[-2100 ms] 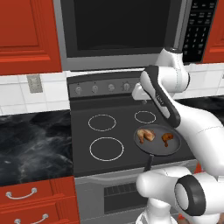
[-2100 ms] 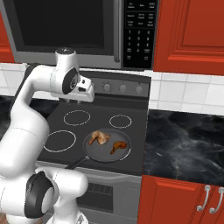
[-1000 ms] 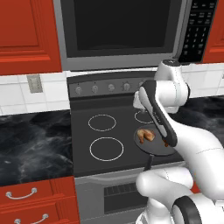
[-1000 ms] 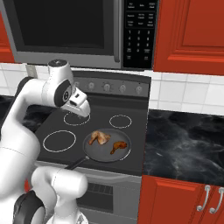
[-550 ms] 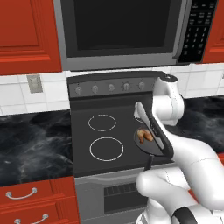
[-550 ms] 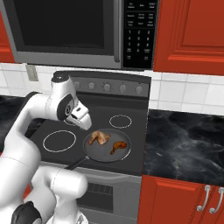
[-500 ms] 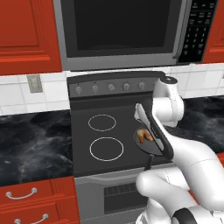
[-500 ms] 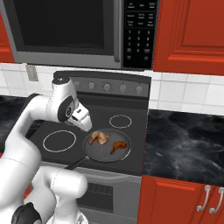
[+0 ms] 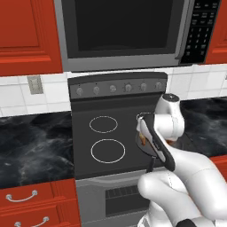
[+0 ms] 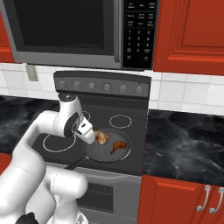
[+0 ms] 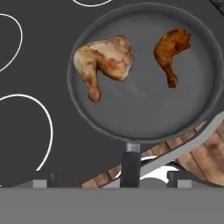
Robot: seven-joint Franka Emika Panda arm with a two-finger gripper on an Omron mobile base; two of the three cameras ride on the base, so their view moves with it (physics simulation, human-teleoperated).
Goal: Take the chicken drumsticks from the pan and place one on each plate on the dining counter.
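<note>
Chicken drumsticks are shown lying apart inside the pan [image 11: 144, 74]: the paler, larger drumstick [image 11: 105, 61] at the upper left of the hand view, the darker drumstick [image 11: 171, 48] at the upper right; in the right base view both are seen at frame centre, on the front right burner of the stove [image 10: 65, 131]. The fingers [image 11: 107, 179] are spread wide and empty, their tips at the lower edge of the hand view, above the root of the pan handle [image 11: 130, 168] and not yet over either piece; in the right base view the hand is seen just left of the pan.

Risks judged from this pose: a descent made without a shift toward a drumstick would bring the fingers onto the handle or rim, and the pan could be tipped or pushed; the glossy, tapered pieces may slip from a grip taken near the thin bone end; a finger landing on top of the meat could merely skid it across the pan floor; the neighbouring piece could be nudged if the spread fingers come down between the two.
</note>
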